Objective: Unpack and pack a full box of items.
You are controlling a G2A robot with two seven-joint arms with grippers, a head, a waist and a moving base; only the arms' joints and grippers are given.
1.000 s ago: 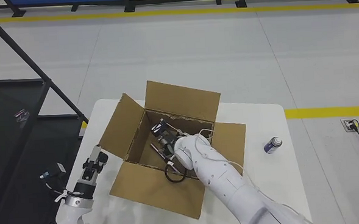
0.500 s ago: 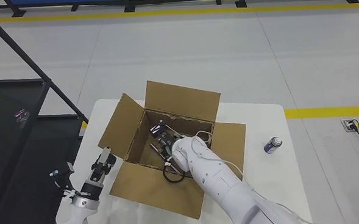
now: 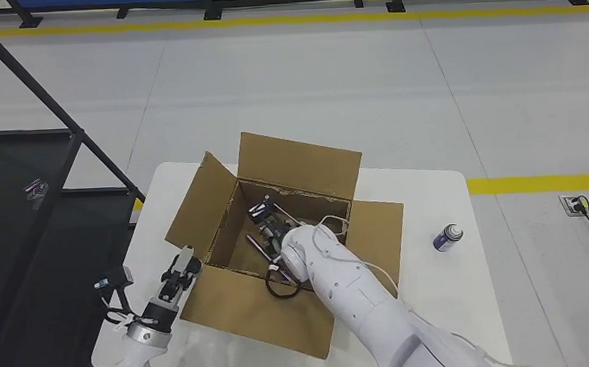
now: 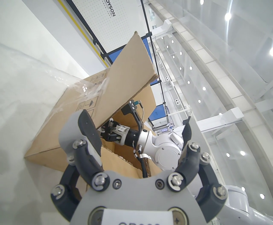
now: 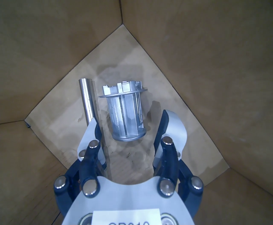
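Down inside the cardboard box with the right hand, released and empty, fingers spread to either side of a finned metal cylinder lying on the box floor. Looks lined up to close across the cylinder's body and lift it out, so judged as unpacking under way. Calls for care over the polished steel rod just beside the cylinder and roughly parallel, passing close by one finger: could be nudged or pinched along with it.

At about 8 o'clock from the box, low over the bench, with the left hand, likewise released and holding nothing, near the side flap's outer face. Plausibly stationed there to steady the box or keep the flap back; cannot tell whether touching.

At 3 o'clock from the box, well apart on the bench, a small spray can, perhaps already unpacked.

From above, gives the layout: box mid-bench, flaps splayed, can off to the side, yet covers much of the box floor with the arm. From the right wrist, lays bare cylinder, rod and finger spread. From the left wrist, adds the flap's steep tilt and the other arm dipping over the rim.
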